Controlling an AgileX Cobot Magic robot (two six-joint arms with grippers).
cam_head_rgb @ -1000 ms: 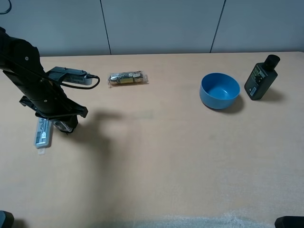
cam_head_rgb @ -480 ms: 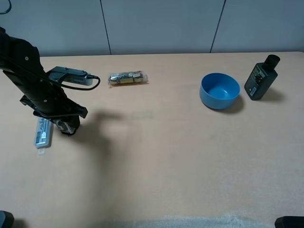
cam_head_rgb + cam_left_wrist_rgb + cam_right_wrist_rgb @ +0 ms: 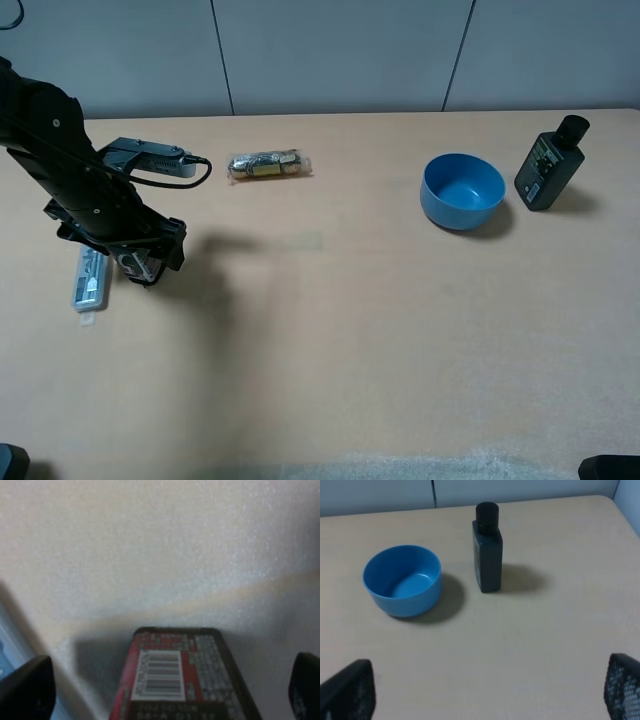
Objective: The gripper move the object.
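Note:
The object (image 3: 133, 266), a small black container, stands on the table at the far left, mostly hidden under my left gripper (image 3: 146, 262). In the left wrist view its white-and-red barcode label (image 3: 159, 674) faces the camera. The object (image 3: 180, 680) sits between the fingers of the left gripper (image 3: 165, 687), which stand wide apart at the picture's edges, clear of both its sides. The left gripper is open. My right gripper (image 3: 485, 690) is open over bare table, far from the object.
A clear flat blister pack (image 3: 90, 278) lies just left of the object. A wrapped bundle (image 3: 268, 165) lies at the back. A blue bowl (image 3: 462, 190) and a dark capped bottle (image 3: 550, 165) stand at the far right.
The left gripper's jaws have spread open around the object, letting go of it. The object stays on the table in the same spot.

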